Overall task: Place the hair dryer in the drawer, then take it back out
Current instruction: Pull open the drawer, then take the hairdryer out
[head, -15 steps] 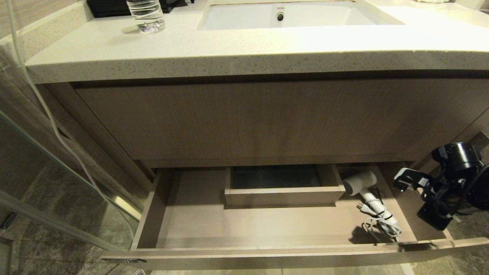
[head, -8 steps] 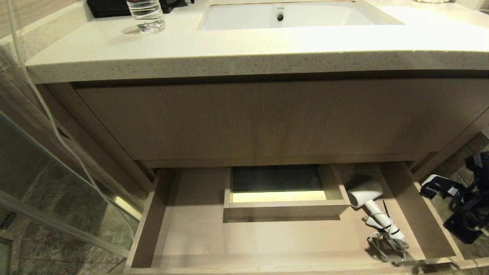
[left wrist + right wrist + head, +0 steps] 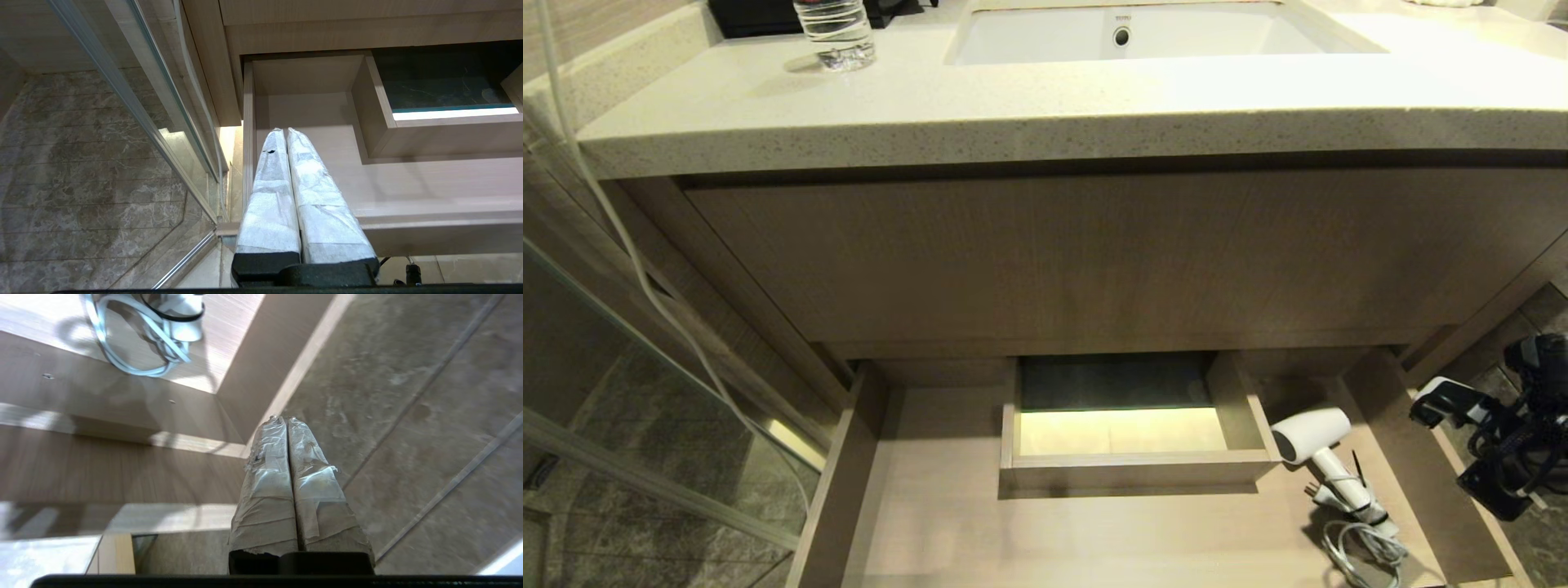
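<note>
The drawer (image 3: 849, 457) stands pulled far out below the vanity, its front past the bottom of the head view. The white hair dryer (image 3: 1311, 431) lies flat in its right part, dark round end facing left, with its coiled cord (image 3: 1364, 551) nearer me. My right gripper (image 3: 1437, 398) is shut and empty, outside the drawer's right wall and over the floor. In the right wrist view its tips (image 3: 286, 418) sit by the drawer's front right corner (image 3: 229, 412), with the cord (image 3: 135, 355) beyond. My left gripper (image 3: 284, 130) is shut, parked before the drawer's left end (image 3: 247, 122).
A boxed cut-out (image 3: 1127, 469) takes up the drawer's back middle. A water bottle (image 3: 835, 33) and a sink (image 3: 1143, 37) are on the countertop above. A glass panel (image 3: 621, 384) and a hanging cable (image 3: 629, 245) stand to the left. Tiled floor (image 3: 408, 396) lies right of the drawer.
The drawer has slid further out toward me, carrying the hair dryer with it. My right gripper has drawn away to the right, off the drawer, and stays shut.
</note>
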Available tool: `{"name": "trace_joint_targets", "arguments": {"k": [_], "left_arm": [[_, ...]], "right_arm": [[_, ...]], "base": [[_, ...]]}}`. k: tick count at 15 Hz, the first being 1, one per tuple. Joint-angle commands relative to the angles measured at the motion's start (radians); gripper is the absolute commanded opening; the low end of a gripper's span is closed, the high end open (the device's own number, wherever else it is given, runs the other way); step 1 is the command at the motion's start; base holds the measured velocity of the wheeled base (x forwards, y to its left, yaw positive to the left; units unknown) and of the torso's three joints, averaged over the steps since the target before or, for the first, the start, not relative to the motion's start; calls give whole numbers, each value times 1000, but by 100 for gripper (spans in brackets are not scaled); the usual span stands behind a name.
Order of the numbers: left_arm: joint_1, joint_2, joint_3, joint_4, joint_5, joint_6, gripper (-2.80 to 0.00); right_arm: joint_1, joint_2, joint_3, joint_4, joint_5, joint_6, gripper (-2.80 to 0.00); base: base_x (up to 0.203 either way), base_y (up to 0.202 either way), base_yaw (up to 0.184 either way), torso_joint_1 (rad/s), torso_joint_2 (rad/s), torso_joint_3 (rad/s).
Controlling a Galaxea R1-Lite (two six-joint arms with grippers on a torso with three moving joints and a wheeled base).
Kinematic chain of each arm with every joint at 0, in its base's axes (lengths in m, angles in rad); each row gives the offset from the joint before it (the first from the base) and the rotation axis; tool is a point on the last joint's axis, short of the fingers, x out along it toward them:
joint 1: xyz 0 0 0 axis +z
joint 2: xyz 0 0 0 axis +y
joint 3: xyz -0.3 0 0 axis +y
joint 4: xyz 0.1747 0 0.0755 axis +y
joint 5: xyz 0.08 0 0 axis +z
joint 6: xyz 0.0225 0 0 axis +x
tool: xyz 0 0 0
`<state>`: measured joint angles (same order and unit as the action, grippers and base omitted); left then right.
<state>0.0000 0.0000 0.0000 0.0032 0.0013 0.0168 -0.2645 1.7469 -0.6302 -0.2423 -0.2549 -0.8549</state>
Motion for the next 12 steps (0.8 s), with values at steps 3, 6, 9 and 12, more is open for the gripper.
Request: {"name": "trace_joint_targets", "arguments": {"k": [3,6,9,12], "left_arm": [[0,0,0,0,0,0,-280],[0,0,0,0,0,0,-280],[0,0,0,0,0,0,-280],[0,0,0,0,0,0,-280]], "right_arm": [[-1,79,-23,-27,0,-4,-280],[2,120,-32,-30,9,-6,0],[14,153,-46,-36,31,-1,0],[20,197,-101,-37,49,53,0]], "base": [[0,0,0,0,0,0],[0,0,0,0,0,0],[0,0,0,0,0,0],[0,0,0,0,0,0]]}}
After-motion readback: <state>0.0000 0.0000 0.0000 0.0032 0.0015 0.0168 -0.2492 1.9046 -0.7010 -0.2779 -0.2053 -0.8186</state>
